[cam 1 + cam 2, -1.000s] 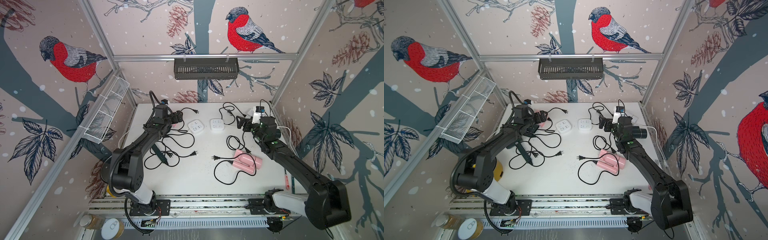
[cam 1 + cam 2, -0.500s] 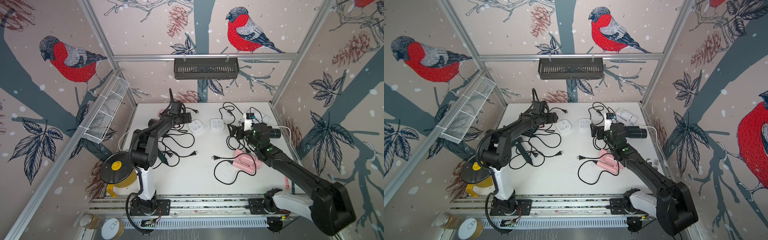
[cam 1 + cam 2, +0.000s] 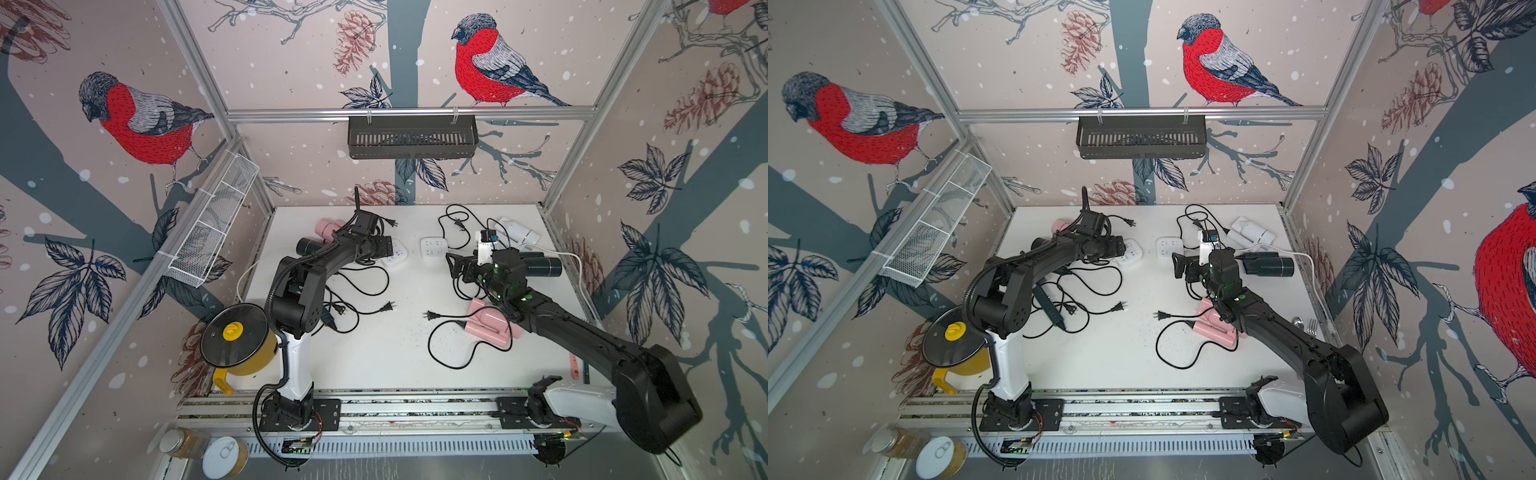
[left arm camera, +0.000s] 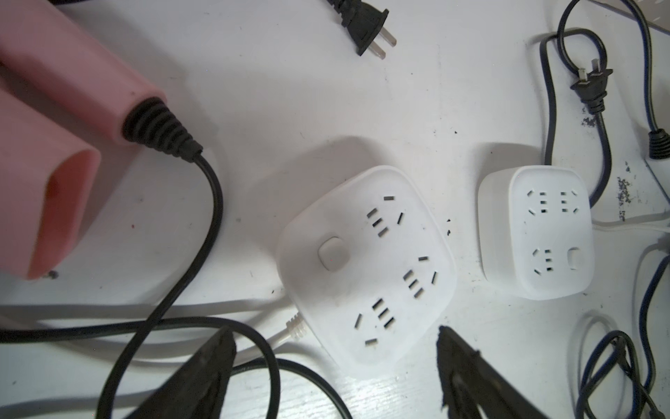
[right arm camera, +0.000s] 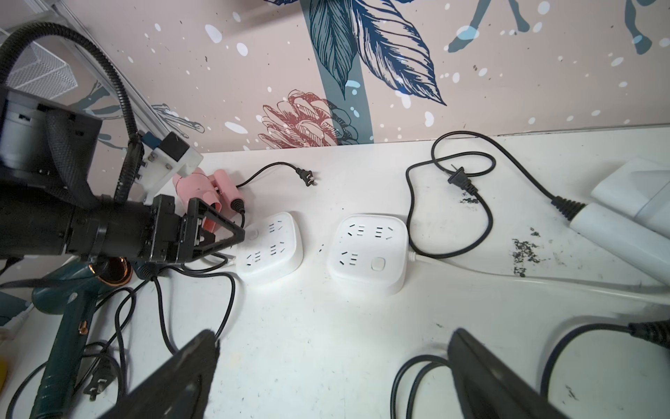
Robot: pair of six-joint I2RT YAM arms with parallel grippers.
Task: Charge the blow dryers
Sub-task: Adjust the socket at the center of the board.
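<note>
Several blow dryers lie on the white table: a pink one [image 3: 326, 227] and a black one [image 3: 309, 246] at the back left, a dark green one [image 5: 69, 301] beside them, a white one [image 3: 519, 232] and a black one [image 3: 540, 266] at the back right, and a folded pink one [image 3: 490, 324] under my right forearm. Two white power strips [image 3: 397, 254] [image 3: 432, 248] sit mid-back with no plug in them. My left gripper [image 4: 333, 337] hovers open at the left strip's [image 4: 366, 265] near corner, empty. My right gripper [image 5: 333, 339] is open over bare table near the right strip [image 5: 368, 250].
Loose black cords and plugs [image 3: 390, 306] [image 3: 430, 316] [image 4: 366, 31] [image 4: 591, 87] sprawl over the table. A yellow pitcher with a black lid [image 3: 239, 345] stands at the front left. A wire basket [image 3: 212, 232] and a black shelf [image 3: 411, 135] hang on the walls.
My left gripper has swung right from the back-left dryers to the left power strip. My right gripper has moved left and towards the front, away from the white dryer.
</note>
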